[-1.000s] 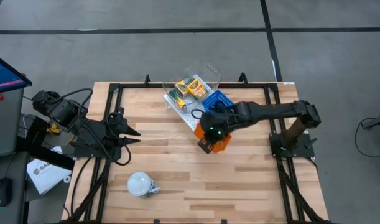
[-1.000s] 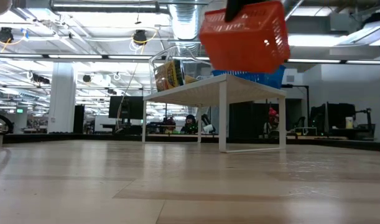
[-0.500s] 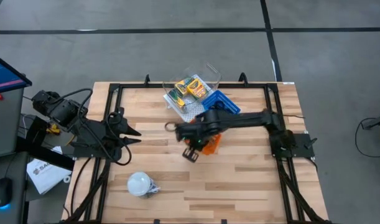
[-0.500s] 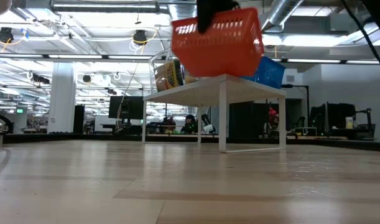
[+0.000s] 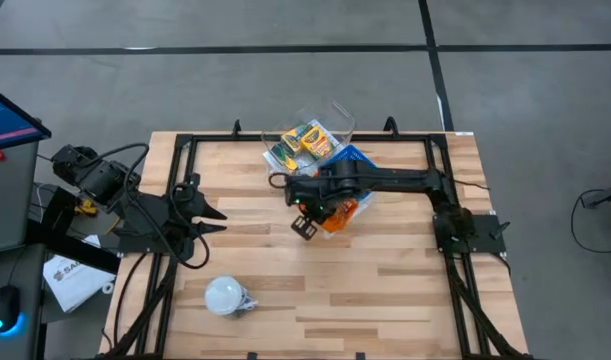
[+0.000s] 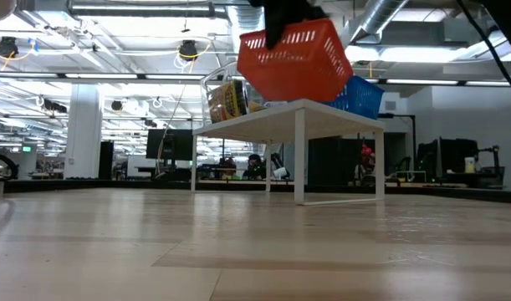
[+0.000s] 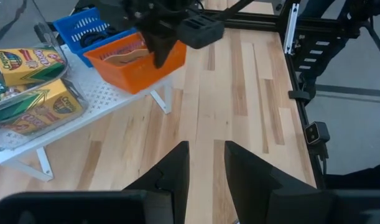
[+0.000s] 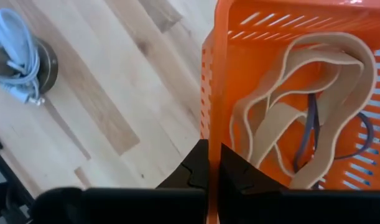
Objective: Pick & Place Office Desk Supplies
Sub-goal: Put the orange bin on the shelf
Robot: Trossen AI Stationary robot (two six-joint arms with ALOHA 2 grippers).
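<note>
The right gripper (image 8: 208, 163) pinches the rim of the orange basket (image 8: 289, 74) (tilted, off the table); tan rubber bands (image 8: 301, 106) lie inside, just beyond its fingertips. The left gripper (image 7: 205, 163) waits, fingers slightly parted.

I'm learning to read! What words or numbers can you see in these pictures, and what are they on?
Crayon boxes: printed fronts, too blurred to read.
White paper on the floor beside the table: dark letters, too small to read.
Orange basket: no writing I can make out.
So nothing here can be quoted for sure.
</note>
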